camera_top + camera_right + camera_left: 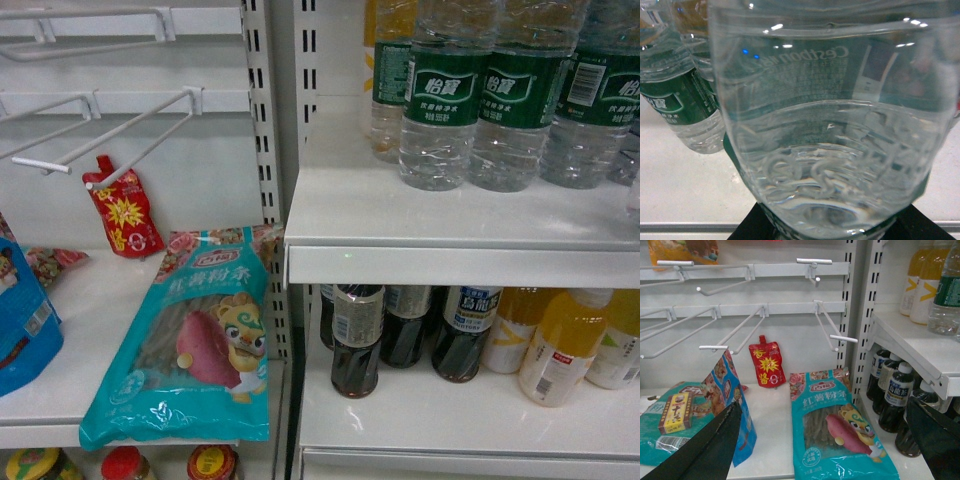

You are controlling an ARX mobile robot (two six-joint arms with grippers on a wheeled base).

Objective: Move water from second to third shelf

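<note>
Right wrist view is filled by the water [827, 150], a clear ribbed bottle with green label, sitting close against the camera; dark jaw parts show at the frame's bottom corners, flanking its base. Jaws appear set around it, but whether they press on it I cannot tell. More water bottles [455, 100] stand upright on the upper shelf [440, 215] in the head view; right arm itself not visible there.

Left gripper [825, 450] hangs spread wide, holding nothing, over the snack shelf.

Judgement: grasp stage. Close firmly on the ribbed body, lift clear of neighbours, keep it vertical.

Long axis looks roughly upright, cap end out of frame.
</note>
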